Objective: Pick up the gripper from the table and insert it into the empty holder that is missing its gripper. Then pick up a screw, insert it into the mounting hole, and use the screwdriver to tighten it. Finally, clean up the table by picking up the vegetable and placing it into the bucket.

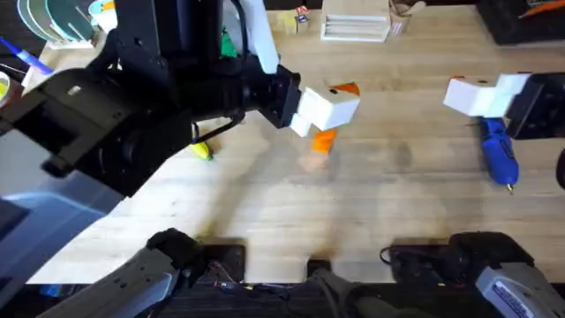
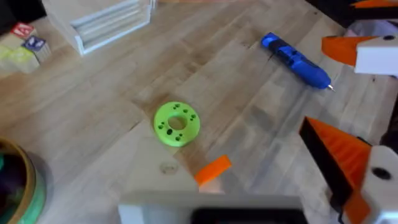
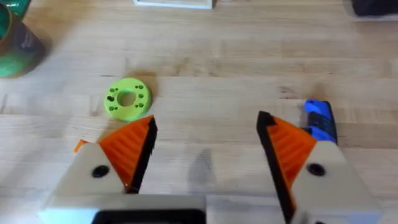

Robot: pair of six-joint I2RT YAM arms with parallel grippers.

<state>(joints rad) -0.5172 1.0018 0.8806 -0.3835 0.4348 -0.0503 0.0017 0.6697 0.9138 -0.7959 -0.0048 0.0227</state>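
Note:
The small orange gripper (image 1: 324, 140) lies loose on the wood mid-table, also visible as an orange wedge (image 2: 213, 169). My left gripper (image 1: 328, 108) hovers just above it, one orange-padded finger (image 2: 339, 155) standing far out, with nothing held. At the right my right gripper (image 3: 205, 140) is open and empty. Just beyond it lies the blue screwdriver (image 1: 499, 152) (image 2: 295, 59) (image 3: 320, 121). The yellow vegetable (image 1: 203, 152) peeks out from under the left arm. The brown-rimmed bucket (image 2: 18, 183) (image 3: 12, 31) stands farther back. The holder and the screw are out of view.
A flat lime-green disc (image 2: 176, 123) (image 3: 127, 98) lies near the orange piece. A white slotted rack (image 1: 355, 28) and small coloured blocks (image 2: 25, 46) sit along the far edge. The raised left arm (image 1: 132, 97) covers much of the table's left half.

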